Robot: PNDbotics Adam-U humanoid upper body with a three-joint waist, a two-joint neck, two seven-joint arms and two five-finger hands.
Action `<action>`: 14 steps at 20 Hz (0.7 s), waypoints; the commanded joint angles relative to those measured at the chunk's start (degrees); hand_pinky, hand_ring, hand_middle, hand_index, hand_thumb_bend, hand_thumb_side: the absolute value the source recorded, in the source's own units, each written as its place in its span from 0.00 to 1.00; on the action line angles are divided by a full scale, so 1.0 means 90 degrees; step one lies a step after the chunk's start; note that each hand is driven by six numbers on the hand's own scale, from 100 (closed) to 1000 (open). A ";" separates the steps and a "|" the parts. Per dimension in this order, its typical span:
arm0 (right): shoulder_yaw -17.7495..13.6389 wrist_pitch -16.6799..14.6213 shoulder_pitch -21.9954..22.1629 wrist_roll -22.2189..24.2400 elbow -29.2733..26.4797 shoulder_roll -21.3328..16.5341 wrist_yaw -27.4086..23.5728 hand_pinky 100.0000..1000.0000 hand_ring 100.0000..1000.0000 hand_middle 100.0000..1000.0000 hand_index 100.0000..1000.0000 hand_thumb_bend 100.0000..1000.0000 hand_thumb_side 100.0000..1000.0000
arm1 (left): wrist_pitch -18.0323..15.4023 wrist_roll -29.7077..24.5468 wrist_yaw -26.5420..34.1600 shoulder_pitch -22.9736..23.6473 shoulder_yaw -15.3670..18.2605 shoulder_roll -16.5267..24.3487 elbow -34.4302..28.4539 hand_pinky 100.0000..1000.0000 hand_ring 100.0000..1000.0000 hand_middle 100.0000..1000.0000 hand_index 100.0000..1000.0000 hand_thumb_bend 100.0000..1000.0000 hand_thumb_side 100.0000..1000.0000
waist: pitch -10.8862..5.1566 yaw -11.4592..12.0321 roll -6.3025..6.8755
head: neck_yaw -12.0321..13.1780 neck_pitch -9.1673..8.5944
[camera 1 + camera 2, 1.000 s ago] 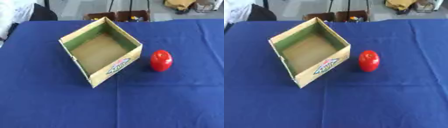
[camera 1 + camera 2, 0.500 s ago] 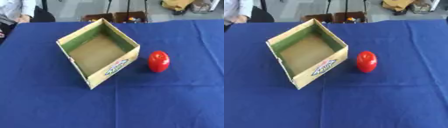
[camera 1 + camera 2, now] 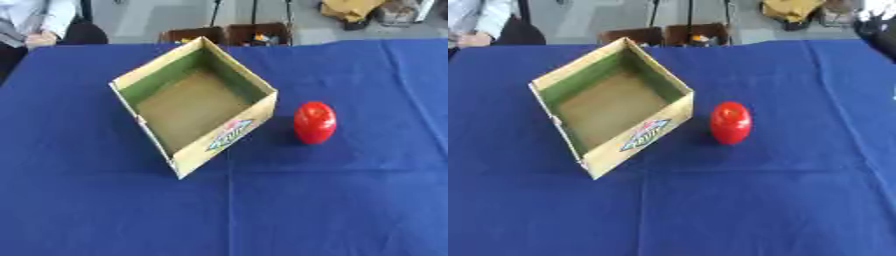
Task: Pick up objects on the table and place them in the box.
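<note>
An open cardboard box (image 3: 226, 138) sat turned cornerwise on the blue tablecloth (image 3: 332, 200), nothing inside it. A red, rounded object (image 3: 314, 122) stood upright just to the right of the box, apart from its printed wall. Only part of the right robot hand appeared, at the top right edge of the right eye view, so their state could not be told.

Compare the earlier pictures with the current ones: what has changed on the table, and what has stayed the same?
Nothing on the table visibly changed; the camera view shifted slightly. The red object stands to the right of the open cardboard box on the blue tablecloth as before, the box is empty, and part of the right robot hand has come into view at the top right.
</note>
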 commanded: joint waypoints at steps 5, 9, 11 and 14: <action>0.0916 0.0611 -0.0668 0.0578 0.0929 -0.0371 0.0635 0.76 0.81 0.86 0.92 0.21 0.85 | 0.0010 -0.0086 0.0062 -0.0104 -0.0046 0.0192 -0.0094 0.59 0.81 0.79 0.86 0.00 1.00 | -0.0196 0.0077 -0.0130 | -0.0132 -0.0029; 0.1467 0.0950 -0.0982 0.0917 0.1481 -0.0190 0.0974 0.77 0.82 0.87 0.94 0.22 0.80 | 0.0020 -0.0100 0.0073 -0.0101 -0.0048 0.0194 -0.0094 0.59 0.81 0.79 0.86 0.00 1.00 | -0.0206 0.0077 -0.0140 | -0.0151 -0.0041; 0.1734 0.1114 -0.1148 0.1081 0.1747 -0.0042 0.1136 0.77 0.82 0.87 0.94 0.24 0.76 | 0.0027 -0.0102 0.0075 -0.0093 -0.0047 0.0194 -0.0094 0.59 0.81 0.79 0.86 0.00 1.00 | -0.0211 0.0067 -0.0139 | -0.0145 -0.0048; 0.2121 0.1363 -0.1414 0.1329 0.2151 0.0194 0.1219 0.77 0.82 0.86 0.93 0.31 0.75 | 0.0039 -0.0103 0.0078 -0.0078 -0.0048 0.0187 -0.0094 0.59 0.81 0.79 0.86 0.00 1.00 | -0.0216 0.0048 -0.0135 | -0.0141 -0.0055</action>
